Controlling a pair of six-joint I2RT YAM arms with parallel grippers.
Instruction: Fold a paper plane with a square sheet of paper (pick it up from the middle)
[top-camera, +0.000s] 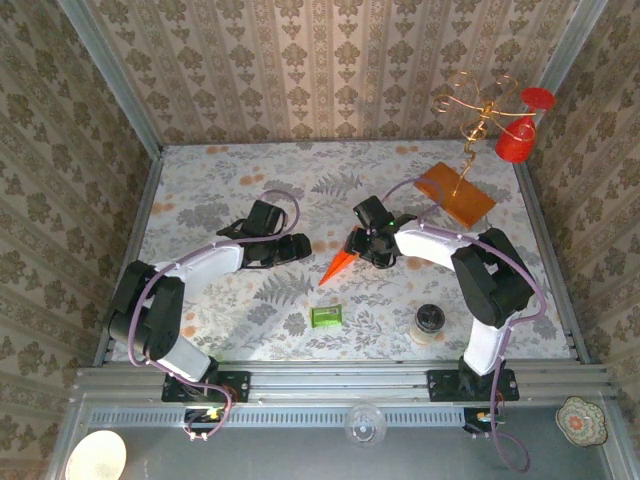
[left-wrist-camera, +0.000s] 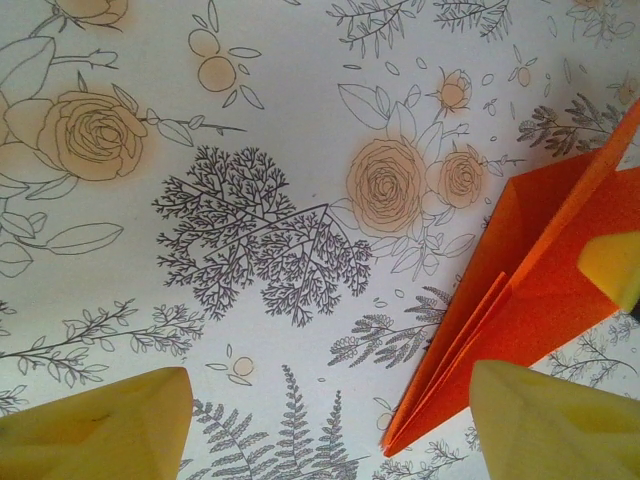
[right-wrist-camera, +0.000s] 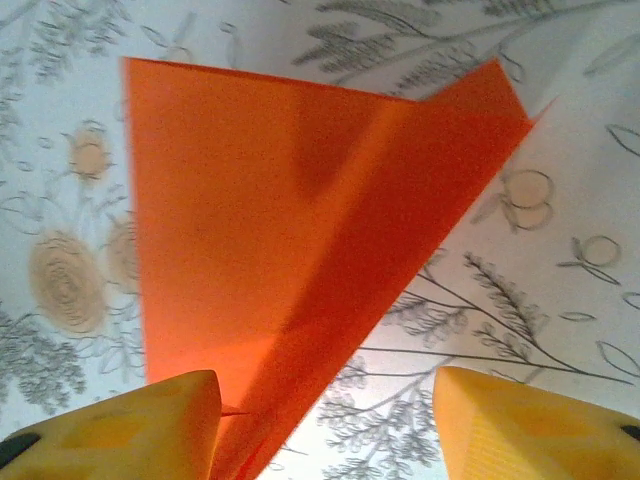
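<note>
- Paper plane of bright orange paper lies on the floral table near the middle of the top view, a narrow dart with its point toward the lower left of the frame.
- In the left wrist view the paper plane fills the right side, its layered folds running down to a sharp tip at the bottom of the frame.
- In the right wrist view the paper plane spreads as a broad orange wedge with one crease down it, narrowing toward the lower left.
- Right gripper sits over the wide end of the dart. Its yellow fingers stand apart, the paper's edge against the frame-left one and clear of the other, so nothing is clamped.
- Left gripper is just to the left of the dart. Its yellow fingers are spread wide, the tip lying between them near the frame-right one.
- Small green packet lies below the dart, and a dark-lidded jar to its right.
- Brownish-orange board with a gold wire stand and a red glass is in the upper right.
</note>
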